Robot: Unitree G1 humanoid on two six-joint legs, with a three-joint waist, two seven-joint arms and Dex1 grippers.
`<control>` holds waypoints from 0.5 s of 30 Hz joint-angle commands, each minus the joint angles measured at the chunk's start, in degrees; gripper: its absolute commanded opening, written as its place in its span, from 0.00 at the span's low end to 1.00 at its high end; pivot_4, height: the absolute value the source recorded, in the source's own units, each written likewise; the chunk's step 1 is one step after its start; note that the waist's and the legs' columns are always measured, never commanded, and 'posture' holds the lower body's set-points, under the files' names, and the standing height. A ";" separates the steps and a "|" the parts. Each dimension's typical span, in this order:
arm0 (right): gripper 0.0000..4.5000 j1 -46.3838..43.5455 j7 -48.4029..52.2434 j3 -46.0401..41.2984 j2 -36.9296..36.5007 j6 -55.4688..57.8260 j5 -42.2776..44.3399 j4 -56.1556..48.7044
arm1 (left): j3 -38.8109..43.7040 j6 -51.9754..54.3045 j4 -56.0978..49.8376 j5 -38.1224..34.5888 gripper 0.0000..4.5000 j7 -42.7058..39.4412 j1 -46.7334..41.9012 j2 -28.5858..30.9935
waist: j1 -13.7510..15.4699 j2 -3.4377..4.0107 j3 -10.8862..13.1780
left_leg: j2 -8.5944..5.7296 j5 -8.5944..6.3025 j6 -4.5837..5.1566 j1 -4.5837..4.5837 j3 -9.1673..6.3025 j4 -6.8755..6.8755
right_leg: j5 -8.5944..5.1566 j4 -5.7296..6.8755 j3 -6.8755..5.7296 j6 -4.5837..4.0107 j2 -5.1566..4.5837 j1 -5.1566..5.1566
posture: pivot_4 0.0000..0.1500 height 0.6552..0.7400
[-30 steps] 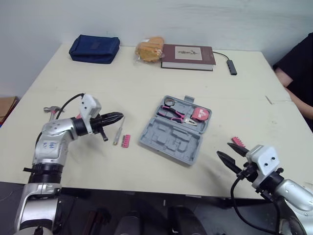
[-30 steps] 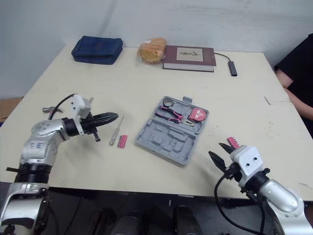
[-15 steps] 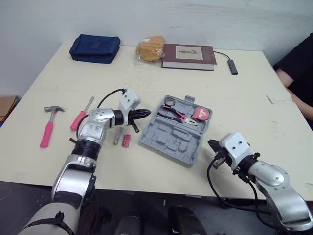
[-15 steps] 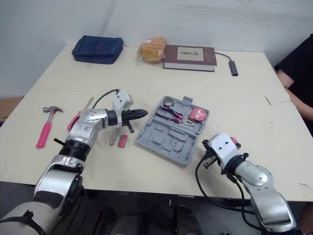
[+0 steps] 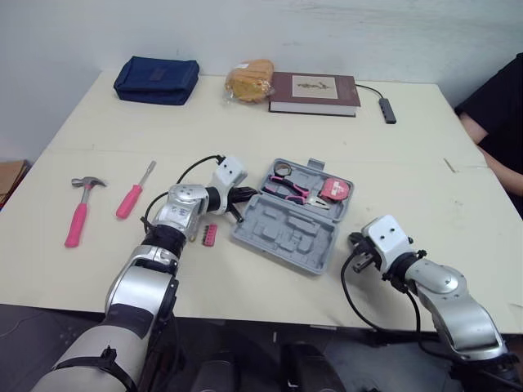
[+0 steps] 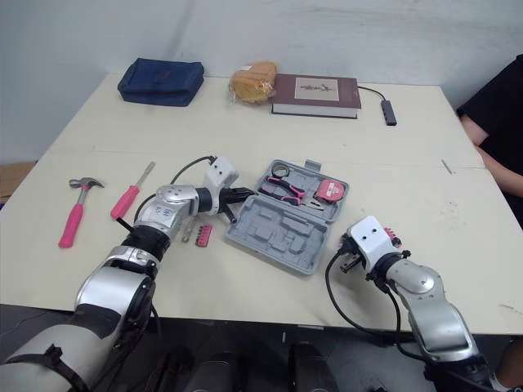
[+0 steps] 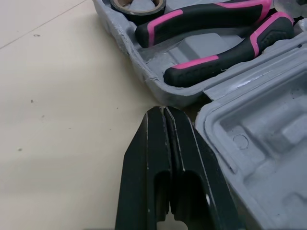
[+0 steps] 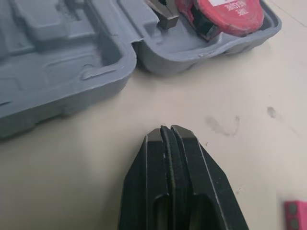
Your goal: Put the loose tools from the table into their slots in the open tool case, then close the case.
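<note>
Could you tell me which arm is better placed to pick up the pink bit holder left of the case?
Left. The left gripper, jaws shut, sits just left of the tool case, near the bit holder; the right gripper is on the case's other side.

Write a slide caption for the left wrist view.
Shut left gripper beside the open tool case, pink-handled pliers and a tape roll lying inside.

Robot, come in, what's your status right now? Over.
Left gripper shut, empty, at case left edge. Right gripper shut, empty, off its right side. Case open, pliers and tape in. Hammer, screwdriver, bits loose on table. Nothing blocking.
</note>
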 commanded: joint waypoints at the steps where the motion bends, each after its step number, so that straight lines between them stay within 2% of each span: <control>1: 0.01 -2.85 0.70 0.80 -0.26 -2.80 -1.12 2.93 | -0.44 0.58 -0.57 0.85 0.00 -2.47 -1.40 -0.29 | -0.04 0.00 0.00 | 0.00 0.00 -0.01 0.00 0.00 -0.01 | 0.00 0.01 0.00 0.00 0.00 0.00 | 1.00 1.00; 8: 0.01 -5.04 4.10 2.45 -1.36 -5.58 -1.94 5.74 | -1.86 1.33 -5.83 0.68 0.00 -9.22 1.49 0.47 | 0.00 0.01 0.00 | 0.00 0.02 -0.04 -0.01 0.00 -0.01 | 0.00 0.08 0.00 0.00 0.01 0.00 | 1.00 1.00; 15: 0.01 -1.93 8.50 1.38 -4.47 -4.95 -0.25 0.12 | -5.72 3.89 -25.18 0.10 0.00 -19.08 10.10 5.20 | 0.00 0.01 0.00 | 0.02 0.03 -0.06 -0.01 -0.02 -0.04 | 0.00 0.21 0.01 0.00 0.00 0.00 | 1.00 1.00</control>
